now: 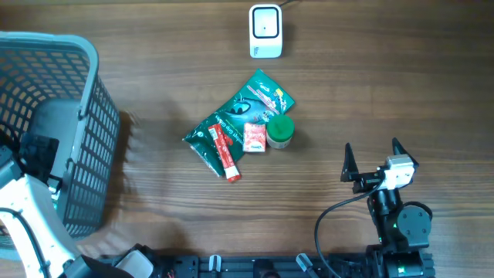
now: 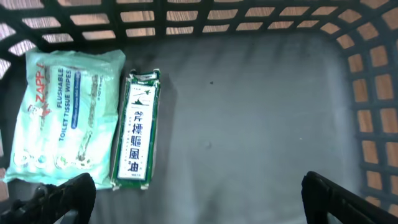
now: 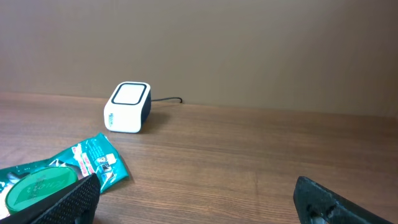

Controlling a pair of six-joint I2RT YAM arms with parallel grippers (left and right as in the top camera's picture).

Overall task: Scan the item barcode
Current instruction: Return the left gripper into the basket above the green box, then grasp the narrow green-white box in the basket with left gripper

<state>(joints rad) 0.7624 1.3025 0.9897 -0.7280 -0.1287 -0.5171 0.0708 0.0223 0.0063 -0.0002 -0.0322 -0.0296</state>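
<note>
The white barcode scanner [image 1: 265,31] stands at the table's far middle, and it shows in the right wrist view as scanner [image 3: 127,107]. A pile of items lies mid-table: a green packet [image 1: 251,104], a red stick pack [image 1: 226,152], a small red-and-white box [image 1: 255,137] and a green round tub [image 1: 279,131]. My right gripper [image 1: 372,150] stands open and empty to the right of the pile, the packet [image 3: 93,163] well off to its left. My left gripper [image 2: 199,205] hangs open and empty inside the basket.
A grey mesh basket [image 1: 93,154] stands at the left edge with my left arm reaching into it. On its floor lie a pack of toilet wipes [image 2: 62,112] and a green carton [image 2: 137,127], beside the left finger. The scanner's cable runs off the far edge.
</note>
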